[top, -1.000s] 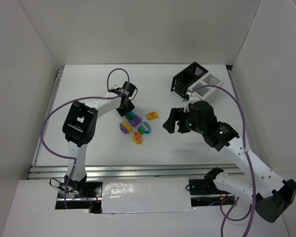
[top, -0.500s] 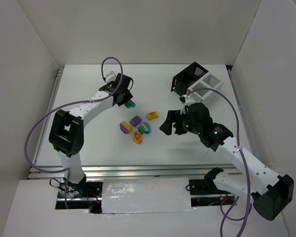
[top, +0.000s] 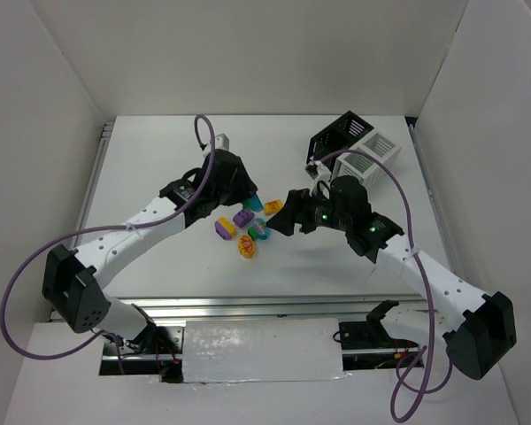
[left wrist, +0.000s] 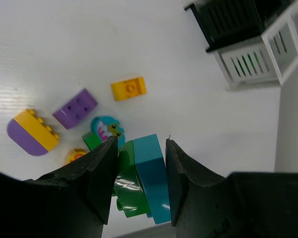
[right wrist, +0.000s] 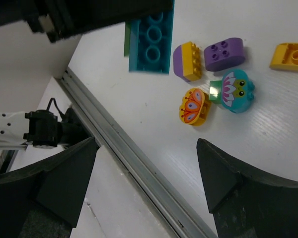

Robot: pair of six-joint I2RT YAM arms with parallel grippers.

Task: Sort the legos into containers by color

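Clamping a teal-and-green brick pair, the left gripper hovers; the right gripper gapes empty.

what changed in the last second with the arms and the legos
The left gripper, shut on the stacked teal and green bricks, lifted them and carried them right, above the loose bricks. The right gripper, open, moved left toward those bricks. The loose bricks, the black bin and the white bin stayed put.
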